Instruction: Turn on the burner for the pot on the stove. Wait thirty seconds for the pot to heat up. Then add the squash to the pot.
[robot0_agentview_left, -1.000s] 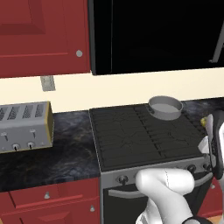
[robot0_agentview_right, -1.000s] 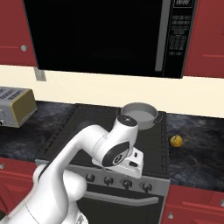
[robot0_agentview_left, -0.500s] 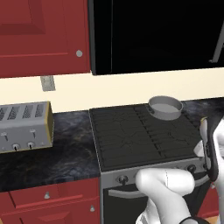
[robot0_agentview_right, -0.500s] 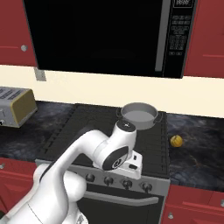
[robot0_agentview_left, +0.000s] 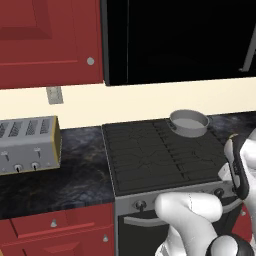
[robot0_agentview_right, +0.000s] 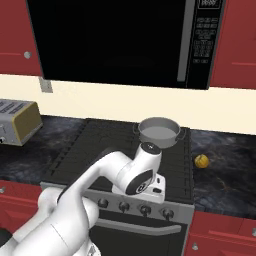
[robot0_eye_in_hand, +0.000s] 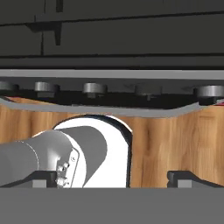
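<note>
Red cabinets and a black microwave (robot0_agentview_right: 115, 42) hang over a dark speckled counter (robot0_agentview_right: 227, 172), with the stove (robot0_agentview_left: 160, 155) in the middle. The pot (robot0_agentview_right: 159, 131) sits on the back right burner, and the squash (robot0_agentview_right: 201, 161) lies on the counter just right of the stove. The gripper (robot0_eye_in_hand: 113, 178) is wide open with nothing in it, down low at the stove front, looking along the row of knobs (robot0_eye_in_hand: 95, 89). Toaster (robot0_agentview_left: 27, 145) off on the left.
</note>
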